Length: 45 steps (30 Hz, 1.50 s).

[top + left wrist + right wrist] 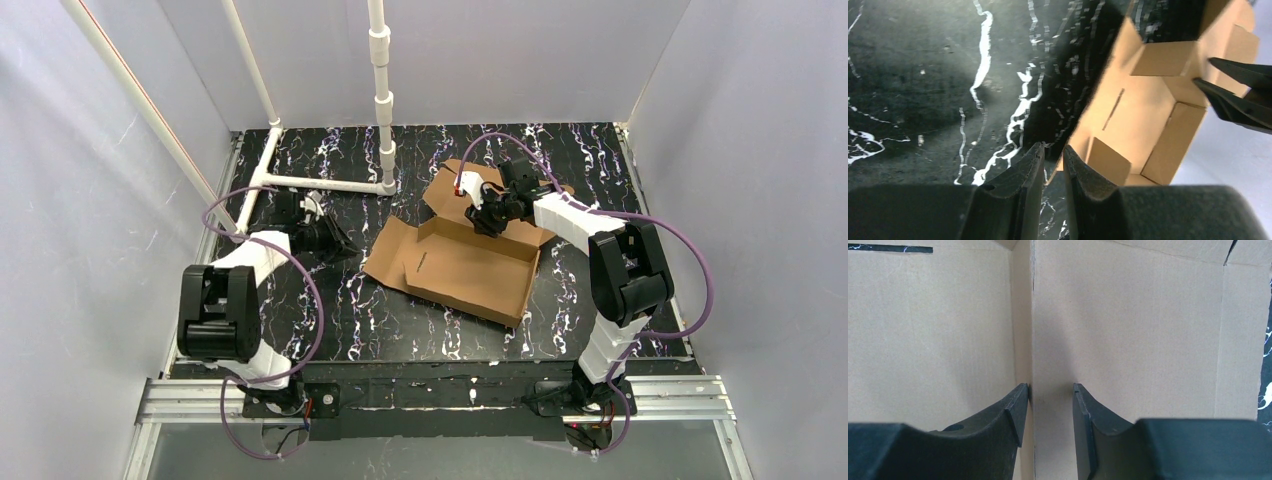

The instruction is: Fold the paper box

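Paper box [470,270], frame centre: walls partly raised, lid unfolded; I see right gripper [1050,387] part-open over a crease, left gripper [1053,150] barely open, both empty

No readable text, labels or numbers anywhere

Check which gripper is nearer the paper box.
Right. The right gripper is on the paper box, fingers straddling an upright wall at its far side; the left gripper sits just beside its left flap.
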Each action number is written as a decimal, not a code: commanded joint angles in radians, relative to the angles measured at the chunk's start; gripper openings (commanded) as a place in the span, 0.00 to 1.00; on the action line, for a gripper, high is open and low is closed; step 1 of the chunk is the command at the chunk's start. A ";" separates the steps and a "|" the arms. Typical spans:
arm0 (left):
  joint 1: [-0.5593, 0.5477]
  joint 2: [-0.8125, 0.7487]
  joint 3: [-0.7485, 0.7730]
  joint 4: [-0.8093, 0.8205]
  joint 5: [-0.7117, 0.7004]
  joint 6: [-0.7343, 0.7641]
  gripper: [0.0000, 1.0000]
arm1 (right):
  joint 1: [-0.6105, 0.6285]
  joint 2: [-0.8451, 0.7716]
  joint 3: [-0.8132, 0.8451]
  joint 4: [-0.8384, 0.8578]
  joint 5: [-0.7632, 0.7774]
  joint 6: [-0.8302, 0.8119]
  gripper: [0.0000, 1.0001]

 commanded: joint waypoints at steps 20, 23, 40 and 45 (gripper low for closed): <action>-0.158 0.279 0.060 0.192 0.300 -0.004 0.22 | 0.015 0.046 -0.001 -0.066 -0.044 0.009 0.44; -0.177 0.279 0.084 0.192 0.317 -0.011 0.24 | 0.021 0.048 -0.002 -0.071 -0.048 -0.001 0.43; -0.271 0.255 0.140 0.171 0.312 -0.042 0.66 | 0.026 0.051 -0.003 -0.070 -0.048 0.004 0.42; -0.283 0.268 0.159 0.157 0.309 -0.034 0.98 | 0.026 0.052 -0.003 -0.070 -0.049 0.005 0.42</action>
